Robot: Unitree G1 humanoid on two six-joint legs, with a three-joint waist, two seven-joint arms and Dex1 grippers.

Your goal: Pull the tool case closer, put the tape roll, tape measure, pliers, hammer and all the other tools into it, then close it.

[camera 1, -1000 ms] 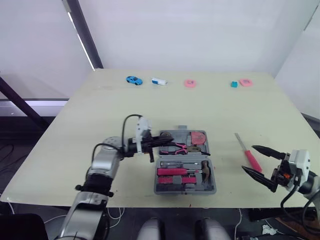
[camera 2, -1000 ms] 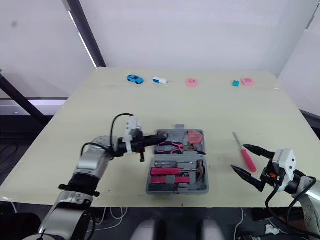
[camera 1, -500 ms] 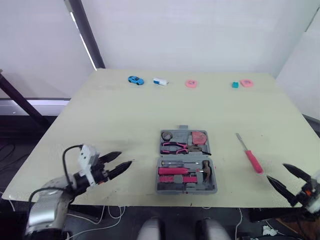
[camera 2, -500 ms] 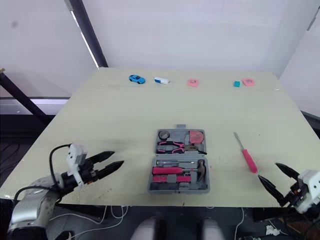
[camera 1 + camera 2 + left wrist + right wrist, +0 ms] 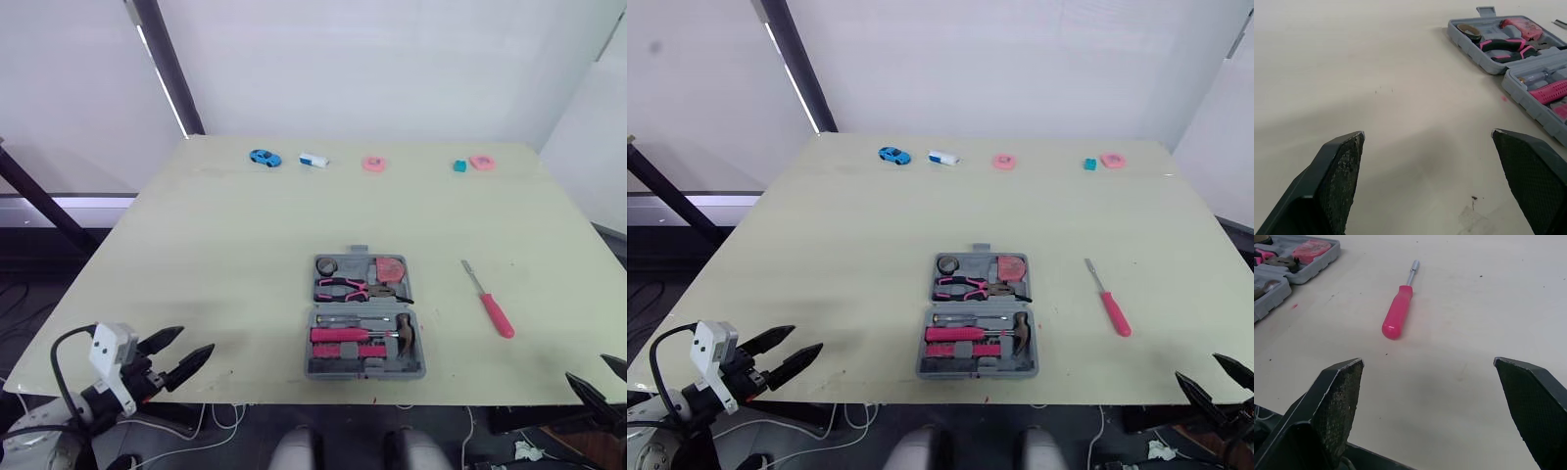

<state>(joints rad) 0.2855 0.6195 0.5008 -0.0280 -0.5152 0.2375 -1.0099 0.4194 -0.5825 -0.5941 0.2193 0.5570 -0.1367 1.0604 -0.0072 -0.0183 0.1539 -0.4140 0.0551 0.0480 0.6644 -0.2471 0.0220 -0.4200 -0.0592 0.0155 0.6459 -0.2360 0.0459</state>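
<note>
The grey tool case (image 5: 364, 318) lies open on the middle of the table, lid flat behind its base. Inside it I see a dark tape roll (image 5: 327, 266), pink-handled pliers (image 5: 343, 288), a pink tape measure (image 5: 390, 268) and a hammer (image 5: 404, 331). A pink screwdriver (image 5: 488, 300) lies on the table right of the case. My left gripper (image 5: 178, 354) hangs open at the table's front left corner, far from the case (image 5: 1508, 36). Off the front right corner, my right gripper (image 5: 598, 382) is open and empty, with the screwdriver (image 5: 1398, 317) ahead of it.
Along the far edge sit a blue toy car (image 5: 261, 157), a white eraser (image 5: 313, 160), two pink items (image 5: 372, 164) (image 5: 480, 162) and a teal block (image 5: 458, 166). The cream tabletop (image 5: 225, 245) is bare left of the case.
My left gripper drew back from the case's left side to the front left corner and opened. My right gripper, still open, dropped back off the front right corner.
</note>
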